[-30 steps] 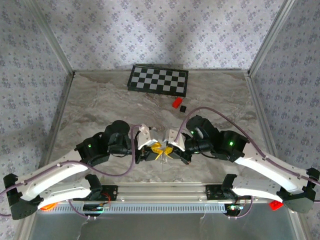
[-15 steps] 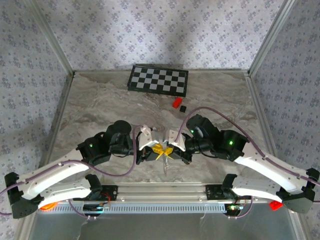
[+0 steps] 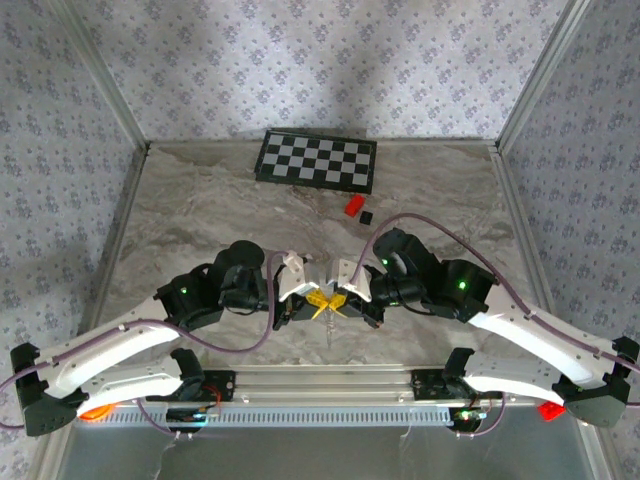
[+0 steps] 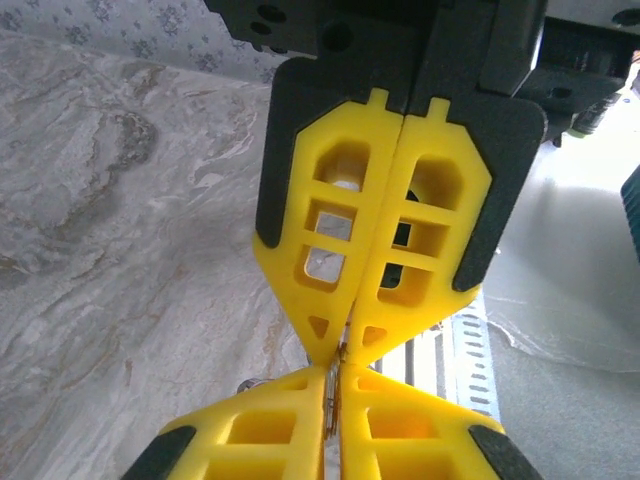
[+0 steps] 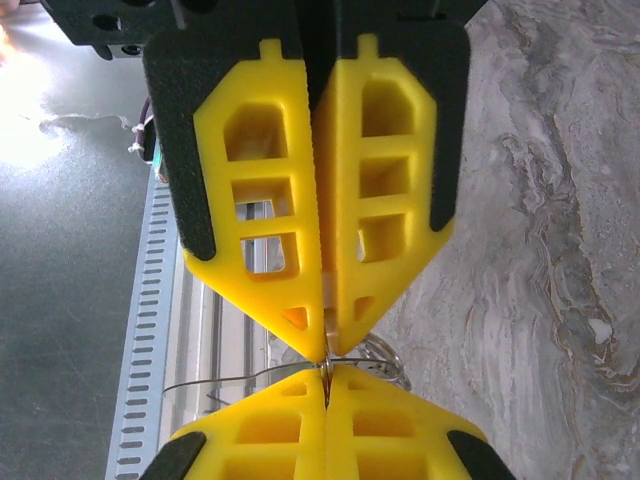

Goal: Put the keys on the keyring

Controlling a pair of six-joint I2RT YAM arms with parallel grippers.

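Shuts at left within the last second: the left gripper (image 3: 313, 299), partly apart a moment ago, now pressed together. Sits tip to tip with the right gripper (image 3: 342, 299) over the near part of the marble table (image 3: 200, 210).

From the left wrist, a sliver of thin metal in the seam between the left gripper's yellow fingers (image 4: 290, 390); ring or key, impossible to tell.

From the right wrist, the fine wire of the keyring (image 5: 385, 362) right where the four tips meet, looping out to either side just past them.

At right, no change: pressed together throughout, arm unmoved.

No sure sight of the keys; only a pale strand (image 3: 328, 335) hanging just below both sets of fingertips.

By the look of it, both sides of the join now pinned and threading under way, with nothing yet to show it done.

Well beyond the fingertips, untouched: a red block (image 3: 353, 206) and a black cube (image 3: 367, 216) in front of the checkerboard (image 3: 316, 160).
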